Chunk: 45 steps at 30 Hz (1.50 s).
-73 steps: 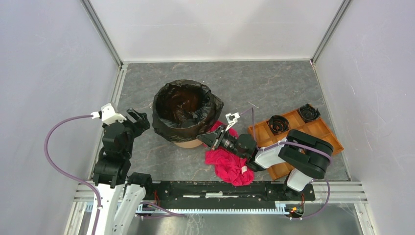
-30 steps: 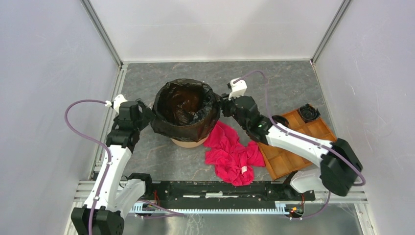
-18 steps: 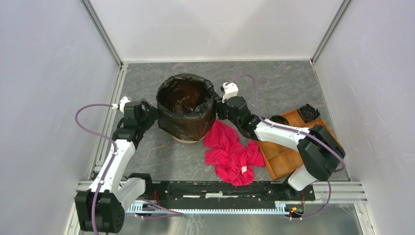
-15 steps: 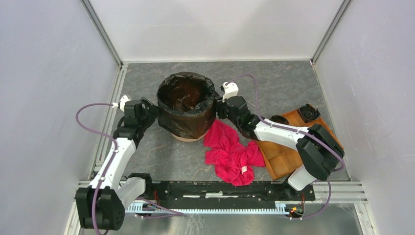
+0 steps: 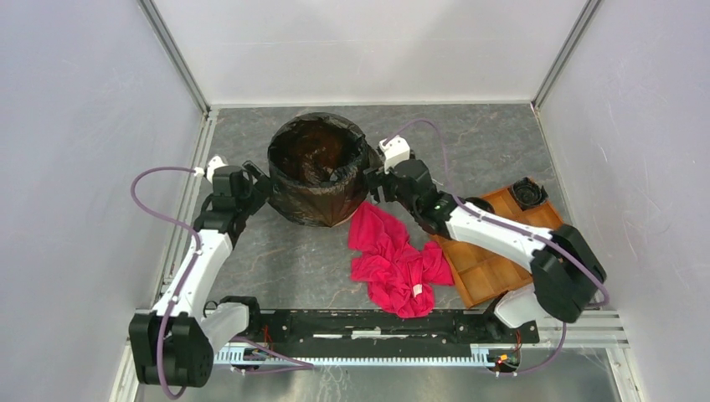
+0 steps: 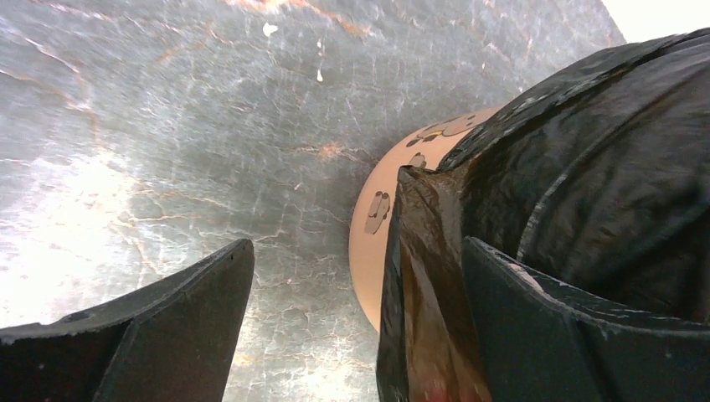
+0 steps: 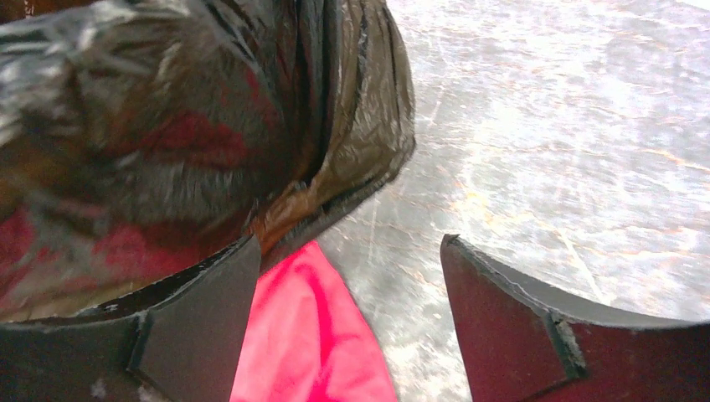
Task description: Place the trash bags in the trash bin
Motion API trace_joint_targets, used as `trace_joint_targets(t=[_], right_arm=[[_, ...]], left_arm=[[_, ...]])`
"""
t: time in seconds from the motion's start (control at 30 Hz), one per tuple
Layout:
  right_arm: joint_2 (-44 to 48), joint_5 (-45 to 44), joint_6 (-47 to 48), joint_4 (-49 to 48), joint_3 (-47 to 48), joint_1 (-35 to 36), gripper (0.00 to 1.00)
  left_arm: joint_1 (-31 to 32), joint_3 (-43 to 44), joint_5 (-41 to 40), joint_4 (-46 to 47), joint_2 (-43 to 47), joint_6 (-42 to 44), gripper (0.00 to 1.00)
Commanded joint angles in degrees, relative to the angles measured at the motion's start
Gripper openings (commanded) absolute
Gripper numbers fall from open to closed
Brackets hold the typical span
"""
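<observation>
The trash bag (image 5: 314, 199) lines the bin (image 6: 374, 230), skirt draped outside; left fingers (image 6: 159, 327) at nine o'clock, right fingers (image 7: 536, 335) at three, both pairs apart. Likely placed to tug the skirt down.

The bag (image 5: 311, 186) lined the bin (image 6: 373, 228) on the surface (image 5: 276, 261), flanked by the left end effector (image 5: 256, 185) and right end effector (image 5: 373, 185); the cloth (image 5: 393, 256) lay in front, the tray (image 5: 483, 281) farther right.
</observation>
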<state>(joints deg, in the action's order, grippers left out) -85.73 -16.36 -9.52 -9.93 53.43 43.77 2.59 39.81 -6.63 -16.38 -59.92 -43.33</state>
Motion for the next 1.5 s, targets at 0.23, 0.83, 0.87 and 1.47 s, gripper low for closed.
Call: trace_joint_targets(t=[0.23,0.83,0.87,1.47], right_arm=[[17.87,5.22,2.13,14.93,-4.91,1.57,0.94],[36.66,5.41,-2.09,14.21,-12.37,4.79,0.98],[37.79,4.52,-1.99,14.55,-12.62,4.73,0.98],[48.47,-4.88,1.07,17.74,-11.36,4.66,0.98]], left_arm=[[-0.57,2.47,-17.10,-11.00,17.25,1.54,1.00],[-1.71,0.55,7.55,9.97,-9.35,-9.29,1.00],[-1.71,1.04,8.79,11.09,-11.45,-10.43,1.00],[14.55,37.91,11.10,22.39,-52.35,-27.78,1.00]])
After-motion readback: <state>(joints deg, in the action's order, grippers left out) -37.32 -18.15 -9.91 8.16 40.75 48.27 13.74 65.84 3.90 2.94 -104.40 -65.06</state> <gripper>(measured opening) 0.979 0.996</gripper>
